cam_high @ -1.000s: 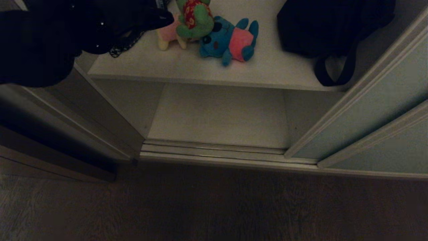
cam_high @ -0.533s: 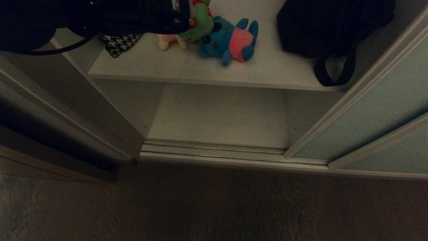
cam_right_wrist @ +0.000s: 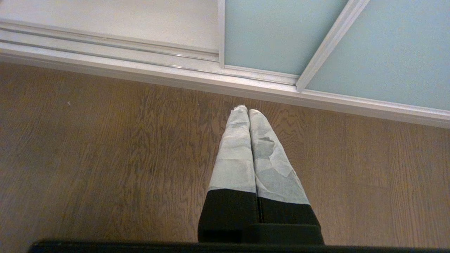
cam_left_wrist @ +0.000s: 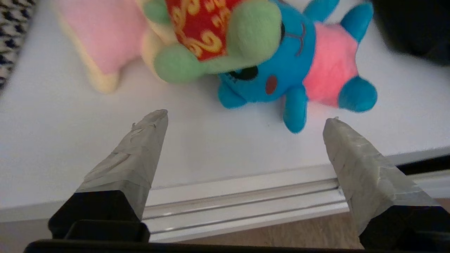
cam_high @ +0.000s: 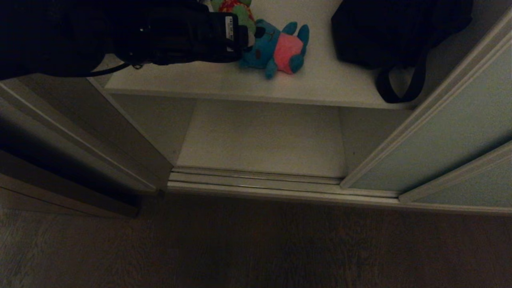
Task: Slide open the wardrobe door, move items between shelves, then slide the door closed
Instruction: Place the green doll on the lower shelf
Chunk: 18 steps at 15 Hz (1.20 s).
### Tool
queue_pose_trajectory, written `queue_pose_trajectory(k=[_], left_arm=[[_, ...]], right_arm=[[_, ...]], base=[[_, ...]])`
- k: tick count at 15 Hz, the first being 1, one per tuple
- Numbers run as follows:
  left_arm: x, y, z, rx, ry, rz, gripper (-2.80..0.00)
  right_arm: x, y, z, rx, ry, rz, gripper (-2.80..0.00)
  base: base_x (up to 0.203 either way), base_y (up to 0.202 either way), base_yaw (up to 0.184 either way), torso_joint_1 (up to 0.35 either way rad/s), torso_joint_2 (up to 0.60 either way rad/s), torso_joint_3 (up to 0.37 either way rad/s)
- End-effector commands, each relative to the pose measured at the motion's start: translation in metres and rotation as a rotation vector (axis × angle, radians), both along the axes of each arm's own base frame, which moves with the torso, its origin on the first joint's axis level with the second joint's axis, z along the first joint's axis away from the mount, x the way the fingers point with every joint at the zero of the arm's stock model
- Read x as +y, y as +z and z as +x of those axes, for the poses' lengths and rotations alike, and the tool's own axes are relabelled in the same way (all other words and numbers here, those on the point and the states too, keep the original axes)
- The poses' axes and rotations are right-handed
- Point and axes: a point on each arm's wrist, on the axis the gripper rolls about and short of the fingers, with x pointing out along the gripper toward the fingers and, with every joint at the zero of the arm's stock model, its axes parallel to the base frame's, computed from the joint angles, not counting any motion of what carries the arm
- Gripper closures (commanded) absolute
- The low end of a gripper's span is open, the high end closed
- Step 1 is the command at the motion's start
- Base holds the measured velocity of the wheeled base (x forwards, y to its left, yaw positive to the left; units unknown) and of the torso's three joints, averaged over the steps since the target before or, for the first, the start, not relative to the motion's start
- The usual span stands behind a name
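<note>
Blue toy [cam_left_wrist: 281,70]: lies on the upper shelf [cam_high: 224,82], pink belly up, head touching the green toy [cam_left_wrist: 218,38], which leans on the cream-yellow toy [cam_left_wrist: 105,45].
Handling: likely light, soft and squashy; it should give under the pads without slipping or breaking.
Where to grip: I judge the plump head or belly best, not a thin limb.
Left gripper [cam_left_wrist: 246,119]: spread wide and empty, just in front of the blue toy, touching nothing.
Black bag [cam_high: 384,32]: same shelf, apart from the toys.
Lower shelf [cam_high: 264,138]: bare board below.
Sliding wardrobe door [cam_high: 448,132]: slid aside.
Right gripper [cam_right_wrist: 248,114]: pressed together, empty, over the wood floor [cam_right_wrist: 105,158].
</note>
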Motion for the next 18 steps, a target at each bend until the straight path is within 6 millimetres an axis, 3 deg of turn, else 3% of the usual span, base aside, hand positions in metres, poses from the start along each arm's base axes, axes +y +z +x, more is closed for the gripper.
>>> queue_pose_trajectory(k=[1, 6, 14, 18], left_arm=[[-0.006, -0.011, 0.01, 0.024, 0.003, 0.017, -2.8], [-0.015, -0.009, 0.026, -0.143, 0.026, -0.107, -2.8], [-0.014, -0.004, 0.016, -0.167, 0.02, -0.103, -2.8], [-0.014, 0.0, 0.013, -0.175, 0.008, -0.099, -2.8]], right_arm=[[0.0, 0.0, 0.0, 0.002, 0.0, 0.0, 0.0], [0.0, 0.0, 0.0, 0.001, 0.0, 0.0, 0.0], [0.0, 0.0, 0.0, 0.002, 0.0, 0.0, 0.0], [0.0, 0.0, 0.0, 0.002, 0.0, -0.001, 0.0]], base=[[0.0, 0.0, 0.0, 0.0, 0.0, 0.0], [0.0, 0.0, 0.0, 0.0, 0.0, 0.0], [0.0, 0.0, 0.0, 0.0, 0.0, 0.0], [0.153, 0.0, 0.0, 0.001, 0.0, 0.004]])
